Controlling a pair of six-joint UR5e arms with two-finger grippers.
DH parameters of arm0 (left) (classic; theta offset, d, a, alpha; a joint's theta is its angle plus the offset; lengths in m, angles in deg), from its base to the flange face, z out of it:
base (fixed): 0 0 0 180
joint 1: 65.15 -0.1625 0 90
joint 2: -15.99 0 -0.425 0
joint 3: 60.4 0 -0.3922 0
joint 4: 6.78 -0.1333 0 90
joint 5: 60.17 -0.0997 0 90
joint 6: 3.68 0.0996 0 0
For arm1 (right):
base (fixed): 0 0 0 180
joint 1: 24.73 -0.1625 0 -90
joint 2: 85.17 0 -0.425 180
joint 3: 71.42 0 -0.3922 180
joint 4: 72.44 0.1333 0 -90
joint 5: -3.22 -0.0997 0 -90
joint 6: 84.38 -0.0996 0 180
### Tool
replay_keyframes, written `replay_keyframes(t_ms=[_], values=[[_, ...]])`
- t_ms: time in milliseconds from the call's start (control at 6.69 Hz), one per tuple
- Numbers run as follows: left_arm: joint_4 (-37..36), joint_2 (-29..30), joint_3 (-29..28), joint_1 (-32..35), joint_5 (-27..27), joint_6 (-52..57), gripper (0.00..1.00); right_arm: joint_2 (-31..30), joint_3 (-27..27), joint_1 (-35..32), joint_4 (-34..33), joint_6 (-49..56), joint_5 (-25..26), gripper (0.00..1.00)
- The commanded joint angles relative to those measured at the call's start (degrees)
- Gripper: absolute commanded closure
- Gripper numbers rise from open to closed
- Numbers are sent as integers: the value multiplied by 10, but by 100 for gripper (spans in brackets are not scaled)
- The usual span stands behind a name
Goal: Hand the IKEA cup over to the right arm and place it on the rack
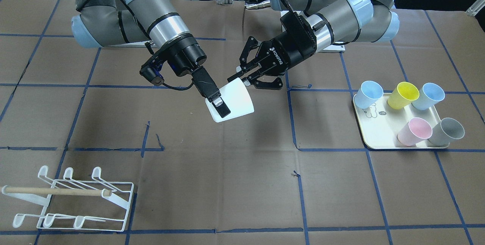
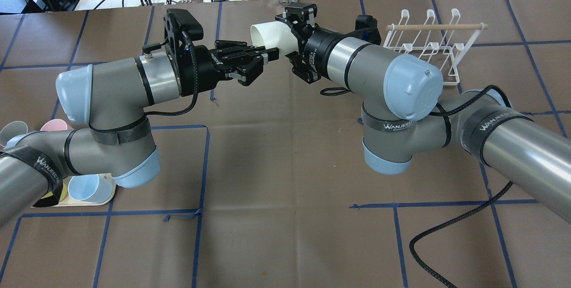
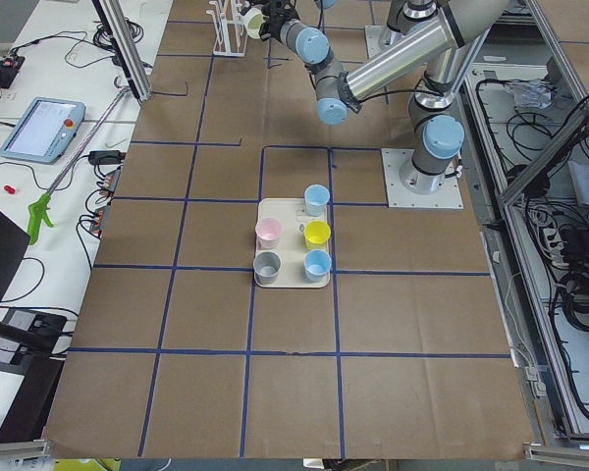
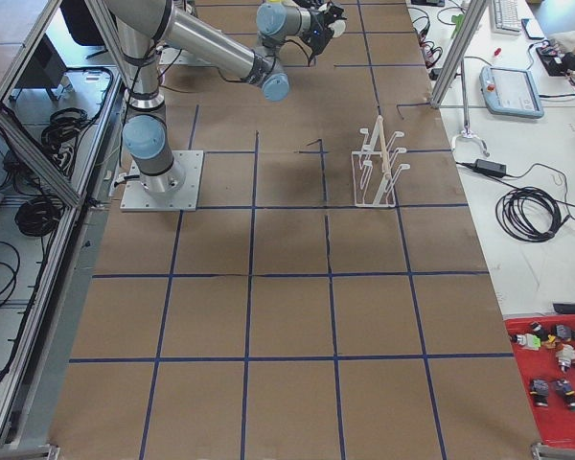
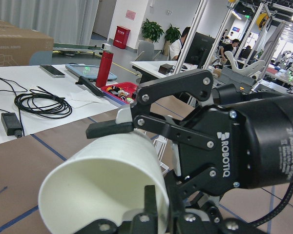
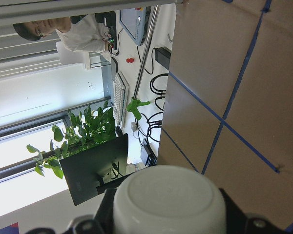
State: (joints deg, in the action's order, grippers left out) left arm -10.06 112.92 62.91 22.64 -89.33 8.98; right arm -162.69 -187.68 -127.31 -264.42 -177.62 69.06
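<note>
From across the desk [image 1: 227, 184], the white cup [image 1: 237, 99] hangs tilted in the air over the middle, between the two arms. The right tool [image 1: 221, 106] is clamped across the cup's body near the base, one black finger lying flat on the side that faces the camera. The left tool [image 1: 241, 79] meets the cup's rim with its fingertips close together; whether they pinch the wall I cannot tell. The rack [image 1: 72, 198] stands toward the operators' edge on the right arm's side, well apart from the cup, with a wooden dowel [image 1: 57, 191] across it. On the opposite side a cream tray [image 1: 369, 125] carries five coloured cups [image 1: 403, 95].

From overhead, the white cup [image 2: 267, 34] lies nearly level, its mouth toward the left arm and its base end in the right tool [image 2: 292, 27]. The left tool [image 2: 267, 52] touches the rim.

From the left end, the tray [image 3: 293, 257] sits mid-desk; both tools are too small to read.

From the right end, the rack [image 4: 379, 163] stands upright on the desk.

The left wrist view looks into the cup's open mouth [image 5: 102, 180], with the right tool behind it and one finger along the top.

The right wrist view shows the cup's flat base [image 6: 168, 202] between black fingers.
</note>
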Motion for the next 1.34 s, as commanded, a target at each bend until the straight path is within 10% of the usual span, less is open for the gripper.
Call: replay_keyframes(t_ms=[0, 747, 1195], values=[[-1, -2, -1, -1, 1, -19, 4, -1, 0, 0, -1, -1, -1, 61], [2, -45, 35, -80, -38, -32, 1, 32, 38, 47, -5, 115, 30, 73], [68, -48, 6, -88, -236, -83, 1, 77, 88, 99, -17, 363, 75, 81]])
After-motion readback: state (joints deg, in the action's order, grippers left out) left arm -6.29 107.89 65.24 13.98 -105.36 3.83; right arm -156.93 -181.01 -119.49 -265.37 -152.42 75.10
